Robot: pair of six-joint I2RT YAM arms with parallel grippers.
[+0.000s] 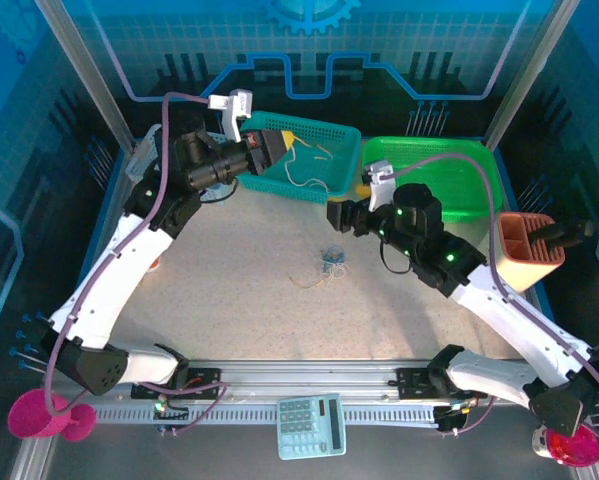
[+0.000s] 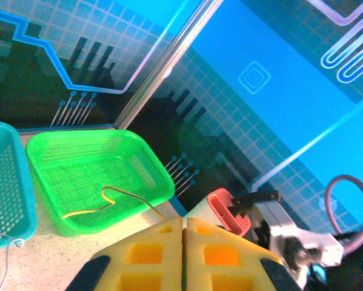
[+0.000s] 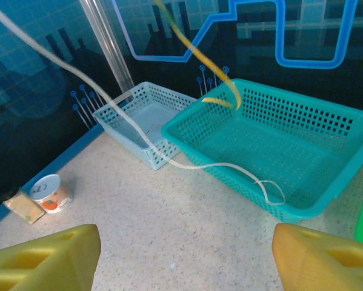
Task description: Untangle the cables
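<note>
My left gripper [image 1: 284, 146] hangs over the teal basket [image 1: 345, 133], shut on a yellowish cable. In the left wrist view that cable [image 2: 117, 193] comes out between the closed fingertips of the left gripper [image 2: 184, 220] and loops in front of the green basket [image 2: 139, 159]. A whitish cable [image 3: 169, 159] drapes over the teal basket's rim [image 3: 187, 130], and the yellowish cable [image 3: 199, 56] dangles above it. A small grey-blue and tan bundle of cables [image 1: 328, 263] lies on the table. My right gripper [image 1: 332, 214] is open beside the teal basket; in its wrist view the right gripper [image 3: 187, 254] has bare table between its fingers.
A green basket [image 1: 449, 150] stands right of the teal one, and a pale blue basket [image 3: 125, 103] to the left. A terracotta holder [image 1: 527, 250] sits at the right, a small can [image 3: 51, 193] at the left edge, a calculator [image 1: 311, 425] at the front.
</note>
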